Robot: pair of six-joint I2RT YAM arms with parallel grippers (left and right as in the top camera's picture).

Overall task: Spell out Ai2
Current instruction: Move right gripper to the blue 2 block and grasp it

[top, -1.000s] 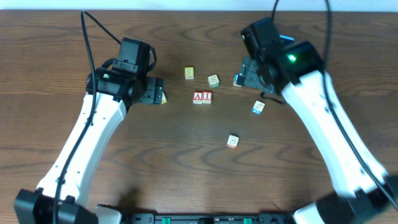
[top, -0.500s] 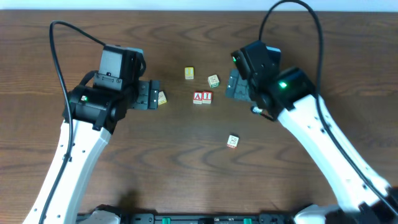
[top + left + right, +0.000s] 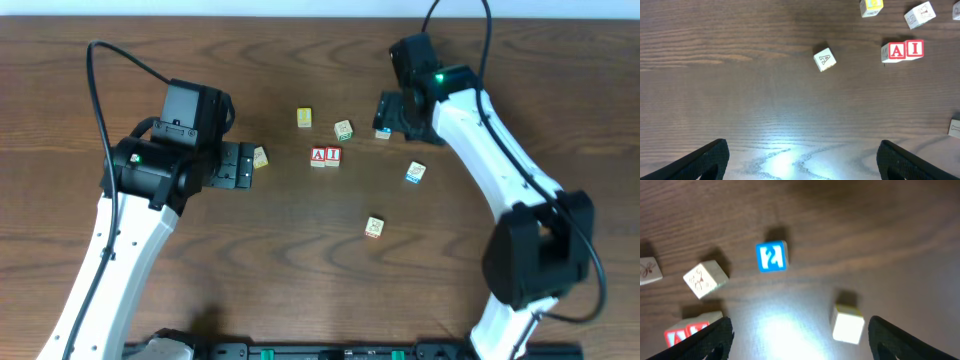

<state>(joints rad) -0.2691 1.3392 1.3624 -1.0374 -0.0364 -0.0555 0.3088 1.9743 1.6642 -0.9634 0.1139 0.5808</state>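
Red "A" and "I" blocks (image 3: 325, 155) sit side by side mid-table, and show in the left wrist view (image 3: 902, 50). A blue "2" block (image 3: 382, 131) lies to their upper right, ahead of the jaws in the right wrist view (image 3: 772, 256). My right gripper (image 3: 388, 112) hangs just above and right of it, open and empty (image 3: 799, 330). My left gripper (image 3: 238, 165) is open and empty (image 3: 802, 150), just left of a cream "A" block (image 3: 259, 157) (image 3: 824, 59).
Loose blocks lie around: a yellow one (image 3: 304, 117), a cream one (image 3: 343, 129), a blue-and-white one (image 3: 415, 172) and a cream one (image 3: 374, 227) nearer the front. The table is dark wood.
My left gripper drew back left from the cream "A" block, which stayed put. My right arm swung in over the blocks, then down toward the table, so the blue "2" block shows again.
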